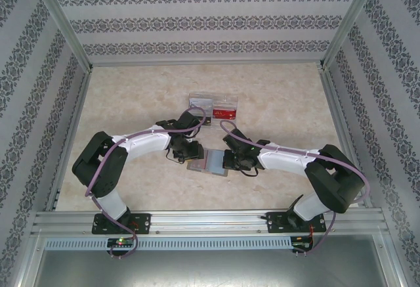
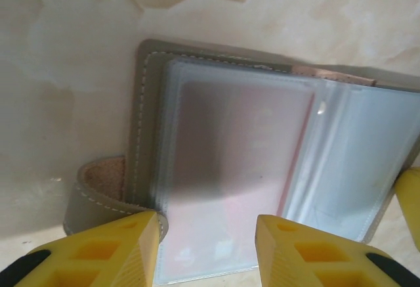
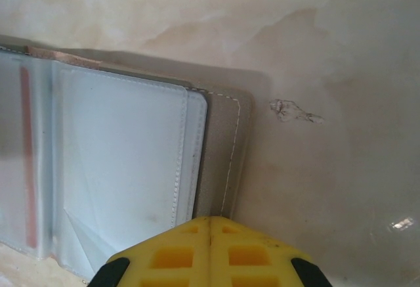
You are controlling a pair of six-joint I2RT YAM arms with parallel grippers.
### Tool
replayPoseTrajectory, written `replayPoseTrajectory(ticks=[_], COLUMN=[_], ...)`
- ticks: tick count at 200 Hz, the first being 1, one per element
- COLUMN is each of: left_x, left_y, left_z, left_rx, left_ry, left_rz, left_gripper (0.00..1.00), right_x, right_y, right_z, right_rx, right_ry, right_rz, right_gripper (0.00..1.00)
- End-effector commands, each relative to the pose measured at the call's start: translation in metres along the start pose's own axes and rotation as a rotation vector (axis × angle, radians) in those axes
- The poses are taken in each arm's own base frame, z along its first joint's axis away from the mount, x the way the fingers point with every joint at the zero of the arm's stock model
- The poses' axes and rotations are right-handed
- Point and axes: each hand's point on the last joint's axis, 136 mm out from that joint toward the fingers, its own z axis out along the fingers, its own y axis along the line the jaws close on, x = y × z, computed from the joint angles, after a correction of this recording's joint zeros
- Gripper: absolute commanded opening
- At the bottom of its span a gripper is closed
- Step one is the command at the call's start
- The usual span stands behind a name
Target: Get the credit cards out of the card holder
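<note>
One reddish credit card (image 2: 243, 162) sits in the clear left sleeve of the card holder (image 2: 146, 116), which I see lying open like a book on the marbled surface (image 2: 65, 70). My left gripper (image 2: 207, 238) is spread wide over that sleeve. My right gripper (image 3: 210, 247) is clenched on nothing, at the holder's grey right edge. A clear plastic box (image 1: 213, 108) stands further back.

Open card holder (image 2: 146, 129), reddish card (image 2: 243, 169) inside, left hand (image 2: 207, 247) spread
</note>
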Motion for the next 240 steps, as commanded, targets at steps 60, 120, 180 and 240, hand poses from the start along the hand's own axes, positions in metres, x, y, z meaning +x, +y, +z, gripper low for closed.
replayPoseTrajectory(ticks=[60, 120, 180, 240], left_x=[0.004, 0.005, 0.001, -0.003], left_y=[0.002, -0.015, -0.041, -0.073], left_z=[0.006, 0.013, 0.006, -0.010], left_rx=[-0.031, 0.049, 0.143, 0.230], left_ry=[0.019, 0.054, 0.039, 0.021], left_rz=[0.019, 0.042, 0.084, 0.149], left_gripper=[0.44, 0.44, 0.45, 0.47], right_x=[0.010, 0.012, 0.013, 0.011], right_y=[-0.003, -0.004, -0.003, -0.004], right_z=[0.014, 0.016, 0.018, 0.014], right_rx=[0.028, 0.029, 0.028, 0.031], right_ry=[0.046, 0.051, 0.057, 0.042], right_rz=[-0.014, -0.010, -0.010, -0.009], right_gripper=[0.00, 0.00, 0.00, 0.00])
